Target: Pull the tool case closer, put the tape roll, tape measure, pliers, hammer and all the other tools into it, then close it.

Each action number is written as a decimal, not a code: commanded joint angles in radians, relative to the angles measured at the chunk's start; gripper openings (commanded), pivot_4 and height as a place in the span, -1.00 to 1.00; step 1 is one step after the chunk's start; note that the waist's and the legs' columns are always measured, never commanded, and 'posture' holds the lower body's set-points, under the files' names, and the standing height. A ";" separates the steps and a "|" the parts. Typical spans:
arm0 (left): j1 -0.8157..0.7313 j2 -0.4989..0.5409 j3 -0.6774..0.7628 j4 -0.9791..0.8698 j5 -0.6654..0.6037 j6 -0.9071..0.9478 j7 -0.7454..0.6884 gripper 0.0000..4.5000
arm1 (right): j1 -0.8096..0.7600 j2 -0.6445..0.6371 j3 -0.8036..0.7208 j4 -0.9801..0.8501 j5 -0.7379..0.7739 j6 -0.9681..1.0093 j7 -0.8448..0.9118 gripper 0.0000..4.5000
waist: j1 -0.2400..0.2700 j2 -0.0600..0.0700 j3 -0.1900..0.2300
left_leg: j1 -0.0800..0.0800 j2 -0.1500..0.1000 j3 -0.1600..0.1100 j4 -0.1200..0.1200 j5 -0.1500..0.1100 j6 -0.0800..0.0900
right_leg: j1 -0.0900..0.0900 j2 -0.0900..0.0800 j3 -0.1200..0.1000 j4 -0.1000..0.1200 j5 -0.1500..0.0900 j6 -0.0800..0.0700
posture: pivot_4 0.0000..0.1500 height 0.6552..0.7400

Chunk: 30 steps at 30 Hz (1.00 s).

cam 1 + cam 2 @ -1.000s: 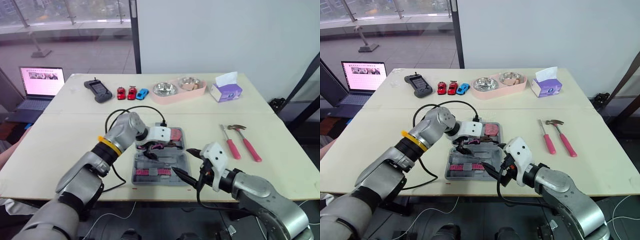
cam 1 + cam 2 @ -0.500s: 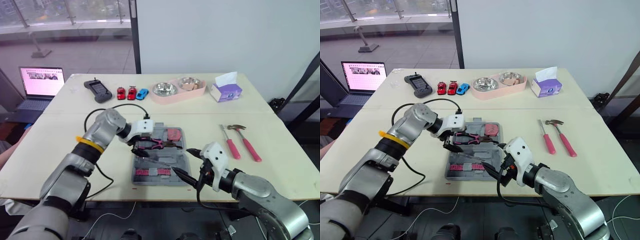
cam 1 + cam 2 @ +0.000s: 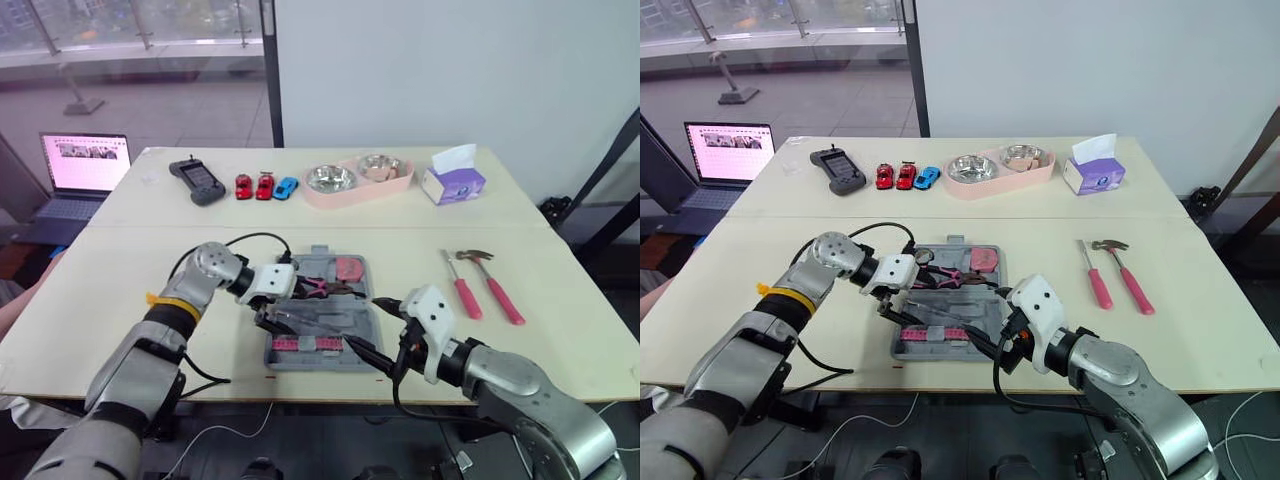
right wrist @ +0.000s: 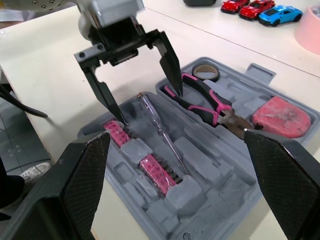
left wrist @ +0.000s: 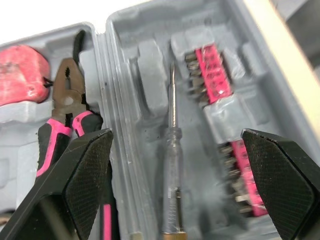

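Head camera first: compared with half a second back, the left gripper [image 3: 275, 318] has slid off the pliers [image 3: 318, 289] toward the case's left side. Its fingers are spread with nothing in them, and the pliers now lie in the tool case [image 3: 350, 318] on their own. The right gripper [image 3: 372, 328] hasn't budged and is open at the case's near right corner. The case sits open on the near half of a pale table [image 3: 120, 270], while the hammer [image 3: 492, 277] and pink screwdriver [image 3: 461, 288] are out on the tabletop to its right. Along the far side are a controller [image 3: 196, 181], toy cars [image 3: 263, 187], a pink tray [image 3: 350, 197] holding two steel bowls [image 3: 330, 179], and a tissue box [image 3: 452, 183]. A laptop [image 3: 85, 163] sits past the left edge by a glass wall. The left wrist camera shows a clear screwdriver [image 5: 171, 150] and pink bits [image 5: 212, 67] slotted in the near half, and the red tape measure [image 5: 22, 67] next to the pliers' nose. The right wrist camera shows the tape roll [image 4: 206, 72] in a pocket touching the pliers' handles.
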 commanded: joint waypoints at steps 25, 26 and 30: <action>-0.091 -0.080 -0.046 0.172 0.178 -0.028 0.152 -0.03 | 0.027 0.013 -0.017 -0.077 0.014 0.002 -0.034 1.00 | -0.016 0.000 0.000 | 0.000 0.000 -0.001 0.000 0.000 0.000 | 0.000 0.000 0.000 0.002 0.000 0.000 | 1.00 1.00; -0.091 -0.081 -0.044 0.170 0.176 -0.025 0.150 -0.03 | 0.028 0.013 -0.017 -0.076 0.013 0.001 -0.033 1.00 | -0.017 0.000 0.000 | 0.000 0.000 -0.001 0.000 0.000 0.000 | 0.000 0.000 0.000 0.002 0.000 0.000 | 1.00 1.00; -0.093 -0.082 -0.040 0.164 0.169 -0.018 0.141 -0.03 | 0.028 0.012 -0.017 -0.072 0.011 -0.002 -0.030 1.00 | -0.018 0.000 0.000 | 0.000 0.000 -0.001 0.000 0.000 0.000 | -0.001 0.000 0.000 0.003 0.000 0.000 | 1.00 1.00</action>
